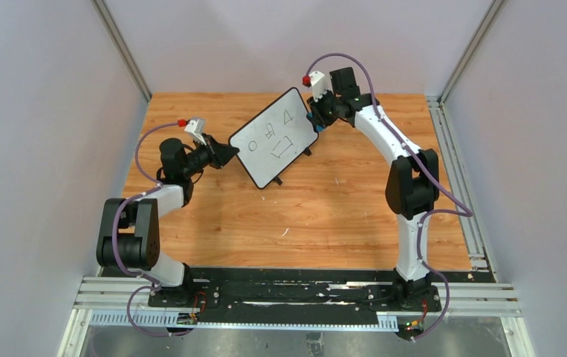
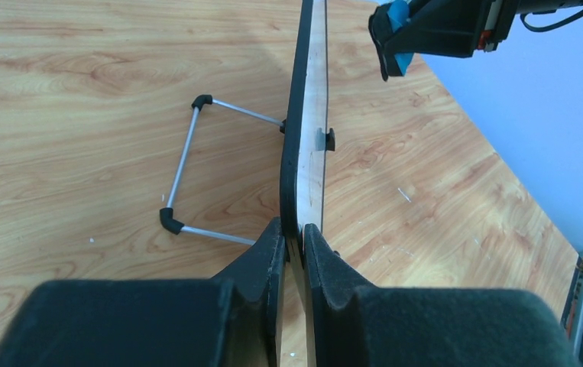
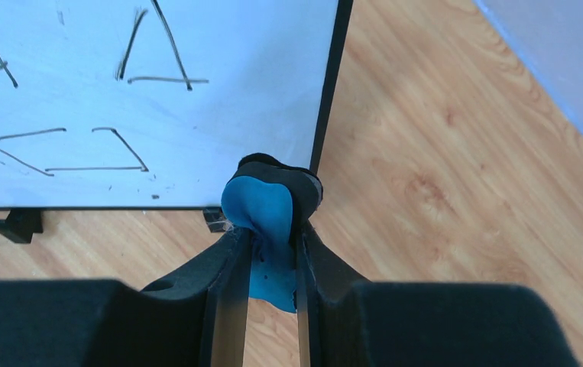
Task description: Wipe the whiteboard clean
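Note:
The whiteboard (image 1: 274,138) stands tilted on the wooden table, propped on a wire stand (image 2: 185,172), with black drawn shapes on its face (image 3: 158,99). My left gripper (image 1: 229,154) is shut on the board's left edge (image 2: 294,229). My right gripper (image 1: 314,119) is shut on the blue eraser (image 3: 267,210), which has a black pad; it sits at the board's right edge, near the lower corner. The eraser also shows in the left wrist view (image 2: 400,34), just apart from the board's face.
The wooden table (image 1: 325,208) spreads in front of the board. Grey walls close in left, right and back, with metal rails (image 1: 458,171) along the right edge. The black base plate (image 1: 295,294) lies at the near edge.

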Available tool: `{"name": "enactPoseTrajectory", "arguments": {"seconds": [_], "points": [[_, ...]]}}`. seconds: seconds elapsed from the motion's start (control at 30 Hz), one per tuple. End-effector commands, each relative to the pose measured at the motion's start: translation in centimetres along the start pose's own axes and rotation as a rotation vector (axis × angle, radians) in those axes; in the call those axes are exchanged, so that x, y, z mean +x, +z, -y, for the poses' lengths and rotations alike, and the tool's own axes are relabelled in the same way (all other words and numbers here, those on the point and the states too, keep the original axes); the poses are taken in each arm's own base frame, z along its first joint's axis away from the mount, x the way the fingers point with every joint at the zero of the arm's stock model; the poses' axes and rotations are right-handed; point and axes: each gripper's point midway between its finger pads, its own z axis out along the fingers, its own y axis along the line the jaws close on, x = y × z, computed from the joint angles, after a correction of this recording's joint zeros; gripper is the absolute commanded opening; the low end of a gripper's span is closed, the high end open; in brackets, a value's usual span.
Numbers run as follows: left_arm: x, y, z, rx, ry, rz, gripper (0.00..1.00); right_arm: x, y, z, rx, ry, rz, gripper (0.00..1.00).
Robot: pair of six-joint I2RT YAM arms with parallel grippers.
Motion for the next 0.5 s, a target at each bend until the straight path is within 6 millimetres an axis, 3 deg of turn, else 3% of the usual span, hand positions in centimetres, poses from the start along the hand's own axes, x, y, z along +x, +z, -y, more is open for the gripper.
{"name": "enactPoseTrajectory", "arguments": {"seconds": [0.0, 0.23, 0.47], "points": [[0.2, 0.1, -1.2, -0.028, 0.062, -0.004, 0.06, -3.7, 0.8, 0.5, 0.032, -0.048, 0.118, 0.01], [0.6, 0.1, -1.6, -0.043, 0.067, -0.015, 0.0, -5.2, 2.2, 0.9, 0.067, -0.075, 0.145, 0.01], [0.6, 0.1, -1.9, -0.059, 0.078, -0.019, 0.0, -6.1, 3.1, -1.4, 0.08, -0.198, 0.145, 0.01]]}}
